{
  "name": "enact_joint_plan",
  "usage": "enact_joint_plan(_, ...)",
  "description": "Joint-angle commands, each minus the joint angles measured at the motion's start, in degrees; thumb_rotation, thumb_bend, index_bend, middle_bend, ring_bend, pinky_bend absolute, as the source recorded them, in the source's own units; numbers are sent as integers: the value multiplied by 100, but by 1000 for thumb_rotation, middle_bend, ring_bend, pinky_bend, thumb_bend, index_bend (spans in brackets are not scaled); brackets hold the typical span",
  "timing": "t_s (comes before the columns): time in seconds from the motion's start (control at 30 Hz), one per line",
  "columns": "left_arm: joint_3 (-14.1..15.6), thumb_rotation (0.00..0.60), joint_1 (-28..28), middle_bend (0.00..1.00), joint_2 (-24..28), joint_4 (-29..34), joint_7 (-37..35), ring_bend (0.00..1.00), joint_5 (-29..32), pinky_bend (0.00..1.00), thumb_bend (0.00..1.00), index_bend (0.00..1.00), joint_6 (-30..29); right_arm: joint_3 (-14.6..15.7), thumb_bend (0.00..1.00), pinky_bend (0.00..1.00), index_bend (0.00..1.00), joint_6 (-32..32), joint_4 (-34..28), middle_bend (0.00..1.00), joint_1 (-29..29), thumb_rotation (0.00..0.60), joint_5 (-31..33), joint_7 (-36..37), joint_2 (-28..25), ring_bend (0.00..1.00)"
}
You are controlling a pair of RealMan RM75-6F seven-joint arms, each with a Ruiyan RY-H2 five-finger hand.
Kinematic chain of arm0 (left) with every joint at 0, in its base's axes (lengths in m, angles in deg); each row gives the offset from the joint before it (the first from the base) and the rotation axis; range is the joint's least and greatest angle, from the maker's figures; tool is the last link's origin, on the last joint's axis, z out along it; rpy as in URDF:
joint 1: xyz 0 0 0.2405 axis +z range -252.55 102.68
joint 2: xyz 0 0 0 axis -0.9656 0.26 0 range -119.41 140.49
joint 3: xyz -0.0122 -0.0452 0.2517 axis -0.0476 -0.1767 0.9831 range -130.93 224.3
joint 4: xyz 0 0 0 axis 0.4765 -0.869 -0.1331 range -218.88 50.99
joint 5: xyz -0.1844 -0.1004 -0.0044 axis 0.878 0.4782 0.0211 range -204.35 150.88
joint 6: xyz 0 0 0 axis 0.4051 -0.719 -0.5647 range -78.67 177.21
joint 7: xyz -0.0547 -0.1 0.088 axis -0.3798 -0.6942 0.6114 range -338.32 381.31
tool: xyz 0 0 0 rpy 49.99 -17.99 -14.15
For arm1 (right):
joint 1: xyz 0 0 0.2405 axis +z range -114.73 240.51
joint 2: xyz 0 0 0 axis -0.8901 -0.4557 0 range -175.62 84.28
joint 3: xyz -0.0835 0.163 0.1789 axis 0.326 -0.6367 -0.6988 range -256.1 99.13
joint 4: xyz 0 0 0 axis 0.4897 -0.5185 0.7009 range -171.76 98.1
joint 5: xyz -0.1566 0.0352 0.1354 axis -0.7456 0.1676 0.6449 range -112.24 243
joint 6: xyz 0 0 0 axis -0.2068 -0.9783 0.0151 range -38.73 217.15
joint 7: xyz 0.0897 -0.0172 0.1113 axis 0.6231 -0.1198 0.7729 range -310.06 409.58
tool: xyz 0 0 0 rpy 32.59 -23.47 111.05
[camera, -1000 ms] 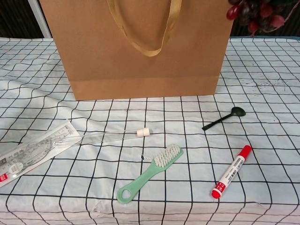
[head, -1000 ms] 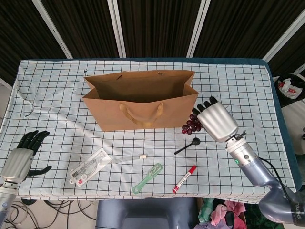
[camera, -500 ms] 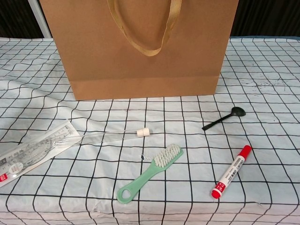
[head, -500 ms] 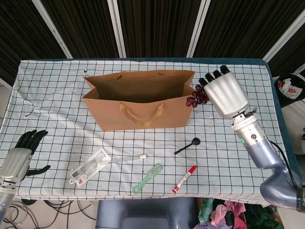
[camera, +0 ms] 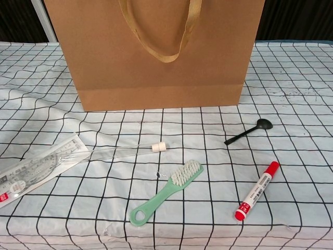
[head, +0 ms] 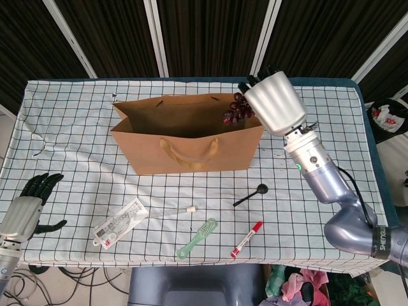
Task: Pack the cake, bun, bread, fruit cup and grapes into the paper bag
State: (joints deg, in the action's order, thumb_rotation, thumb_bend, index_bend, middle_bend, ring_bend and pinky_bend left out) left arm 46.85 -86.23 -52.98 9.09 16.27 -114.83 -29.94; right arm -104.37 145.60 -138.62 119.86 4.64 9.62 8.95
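Grapes, a dark red bunch of small round berries, are held by the right hand right over the right end of the paper bag opening, probably so they can be dropped straight in. The bag is stiff brown kraft paper, stood upright and kept open, with flat ribbon handles. The left hand is rested well off to the bag's left, fingers loosely apart, nothing gripped. In front of the bag, a green plastic brush and a red marker are left lying.
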Motion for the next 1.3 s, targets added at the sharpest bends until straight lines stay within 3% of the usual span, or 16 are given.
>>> enact_joint_plan(0.03, -11, 600, 8, 91, 4, 0, -4, 9, 14, 47, 34, 99, -10, 10, 431, 401, 578, -316, 218, 506, 349, 600, 285, -62, 270, 499)
enact_joint_plan(0.23, 0, 600, 9, 91, 4, -11, -23, 9, -20, 47, 34, 99, -6, 158, 432, 401, 578, -607, 561, 495, 733, 600, 517, -145, 695, 488)
enact_joint_plan(0.33, 17, 600, -2, 91, 18, -11, -43, 9, -42, 48, 34, 99, 28, 198, 386, 400, 538, -718, 668, 456, 848, 600, 692, -101, 830, 465)
enact_joint_plan(0.5, 14, 600, 2, 90, 54, 7, -96, 9, -41, 48, 34, 99, 26, 225, 244, 393, 274, -843, 706, 291, 954, 600, 1140, 0, 896, 348)
enact_joint_plan(0.67, 13, 600, 30, 89, 82, 16, -119, 9, -60, 48, 33, 99, -28, 230, 156, 362, 168, -822, 603, 185, 1021, 600, 1544, 36, 852, 283)
enact_joint_plan(1.3, -3, 600, 73, 89, 100, 64, -18, 9, -22, 48, 34, 99, -63, 351, 130, 349, 149, -404, 88, 162, 776, 600, 1865, 264, 173, 273)
